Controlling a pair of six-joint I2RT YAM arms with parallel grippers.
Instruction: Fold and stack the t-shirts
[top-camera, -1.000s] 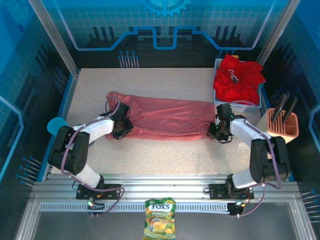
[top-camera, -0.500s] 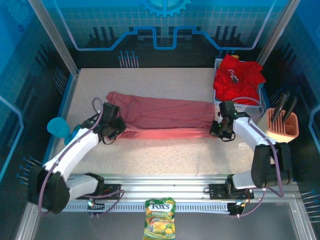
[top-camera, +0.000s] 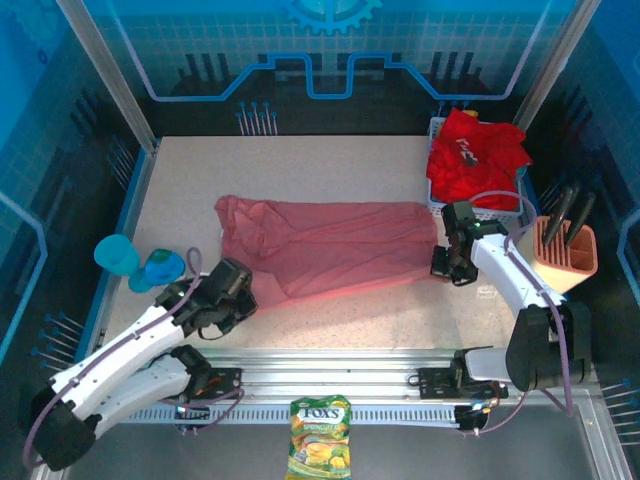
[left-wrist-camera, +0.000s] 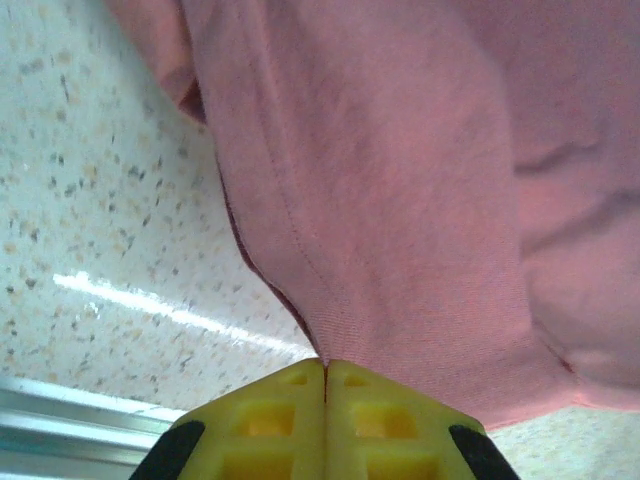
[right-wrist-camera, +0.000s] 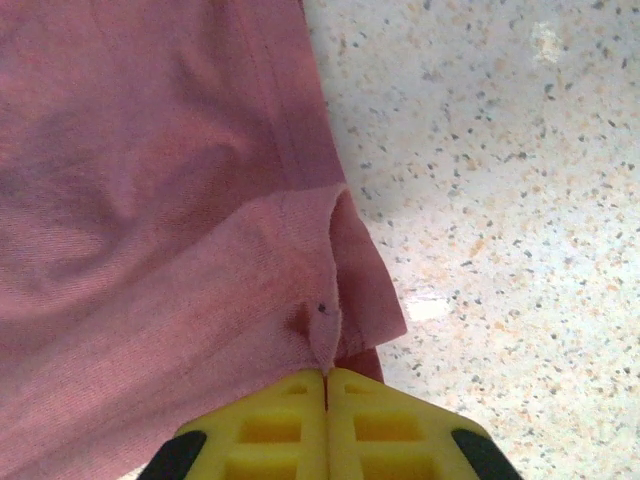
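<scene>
The worktop (top-camera: 300, 170) is a pale, stone-look slab, cream with fine dark and orange flecks that show close up in both wrist views. In the left wrist view a bright streak of reflected light (left-wrist-camera: 150, 305) crosses it near its front edge. In the right wrist view a small glint (right-wrist-camera: 425, 308) sits on the bare surface. Behind the worktop stands a blue back wall (top-camera: 200, 50) printed with a fine grid, a lighter blue stepped outline and part of a gear emblem (top-camera: 330, 12) at the top. Two slanted aluminium posts (top-camera: 100, 70) frame that wall, and dark blue panels (top-camera: 40, 200) close off the sides. Ribbed aluminium rails (top-camera: 330, 372) run along the near edge.
</scene>
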